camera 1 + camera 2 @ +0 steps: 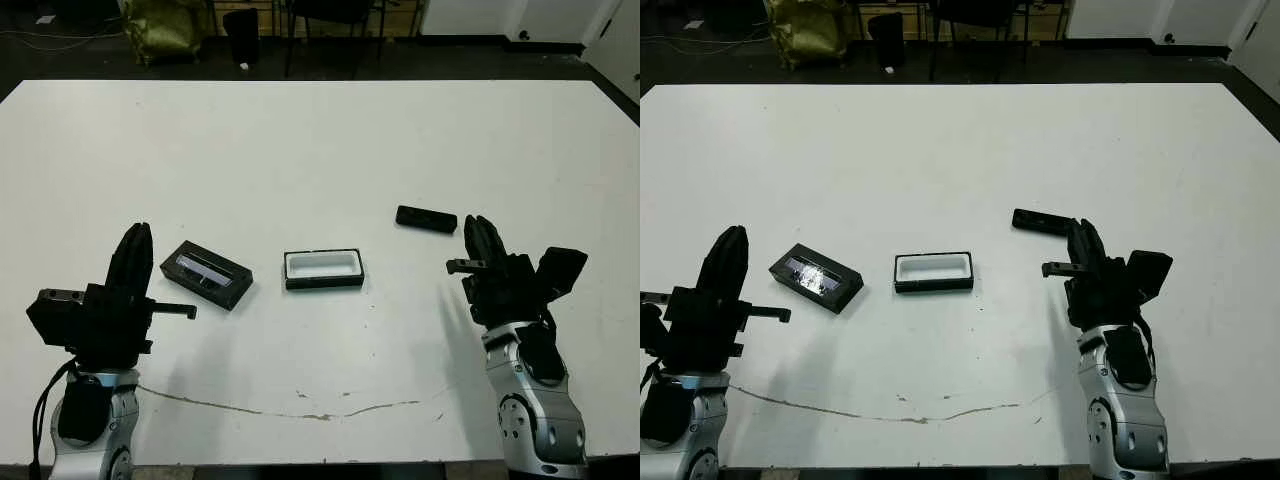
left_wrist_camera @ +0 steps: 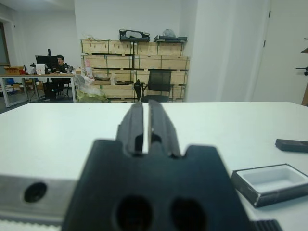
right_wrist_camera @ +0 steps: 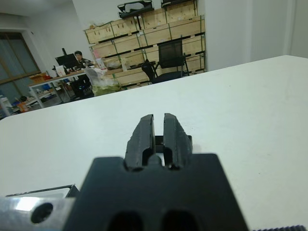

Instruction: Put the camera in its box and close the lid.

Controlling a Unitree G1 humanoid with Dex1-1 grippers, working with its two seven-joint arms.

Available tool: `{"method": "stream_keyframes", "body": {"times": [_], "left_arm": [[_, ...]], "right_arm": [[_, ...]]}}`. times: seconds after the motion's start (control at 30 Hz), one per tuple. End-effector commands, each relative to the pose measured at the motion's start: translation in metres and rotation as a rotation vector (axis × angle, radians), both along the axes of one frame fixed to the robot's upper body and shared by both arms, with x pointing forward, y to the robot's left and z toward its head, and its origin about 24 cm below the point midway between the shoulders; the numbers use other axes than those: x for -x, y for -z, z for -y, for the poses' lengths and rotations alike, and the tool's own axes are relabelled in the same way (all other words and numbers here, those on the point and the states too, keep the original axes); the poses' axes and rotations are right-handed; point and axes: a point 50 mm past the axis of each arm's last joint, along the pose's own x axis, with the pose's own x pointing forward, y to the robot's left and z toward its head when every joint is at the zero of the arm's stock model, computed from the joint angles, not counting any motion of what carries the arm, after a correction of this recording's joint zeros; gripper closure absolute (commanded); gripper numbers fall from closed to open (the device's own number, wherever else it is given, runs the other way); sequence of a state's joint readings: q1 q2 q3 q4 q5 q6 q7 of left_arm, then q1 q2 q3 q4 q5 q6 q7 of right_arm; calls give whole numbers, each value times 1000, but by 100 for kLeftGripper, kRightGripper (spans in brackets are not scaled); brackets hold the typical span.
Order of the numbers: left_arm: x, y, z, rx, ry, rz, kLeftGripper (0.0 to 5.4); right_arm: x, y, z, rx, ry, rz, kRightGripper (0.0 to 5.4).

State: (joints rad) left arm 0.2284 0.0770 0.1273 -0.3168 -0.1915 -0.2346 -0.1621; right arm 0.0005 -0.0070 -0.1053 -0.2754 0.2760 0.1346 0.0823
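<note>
Left eye view shows the white desk (image 1: 320,140) with the lid (image 1: 206,275) near the left gripper (image 1: 137,243), window strip up, and the box (image 1: 323,269) just right of it, open and showing its white lining. The camera (image 1: 426,218) lies further right — just beyond the right gripper (image 1: 481,234), not touching it. Both sets of jaws are closed on nothing — only a thin slit shows in each wrist view.

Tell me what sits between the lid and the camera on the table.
The open box lies between the lid and the camera, clearest in the left eye view.
</note>
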Motion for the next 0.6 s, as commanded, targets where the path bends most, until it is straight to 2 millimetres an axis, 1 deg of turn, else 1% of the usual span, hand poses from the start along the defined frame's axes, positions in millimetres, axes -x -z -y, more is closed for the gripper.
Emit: {"method": "stream_keyframes", "body": {"times": [0.03,0.33,0.4,0.5,0.6], "left_arm": [[1,6,-2,-8,-6,-29,538],[0,5,-1,-10,-3,-30,538],[0,5,-1,-11,-1,-25,538],[0,4,-2,-6,-1,-28,538],[0,4,-2,1,-1,-35,538]], "right_arm": [[2,5,2,18,11,-26,540],[2,8,3,-10,-16,-18,540],[2,5,3,5,-15,-19,540],[-1,-4,6,47,-47,3,540],[-8,-17,15,132,-108,64,540]]}}
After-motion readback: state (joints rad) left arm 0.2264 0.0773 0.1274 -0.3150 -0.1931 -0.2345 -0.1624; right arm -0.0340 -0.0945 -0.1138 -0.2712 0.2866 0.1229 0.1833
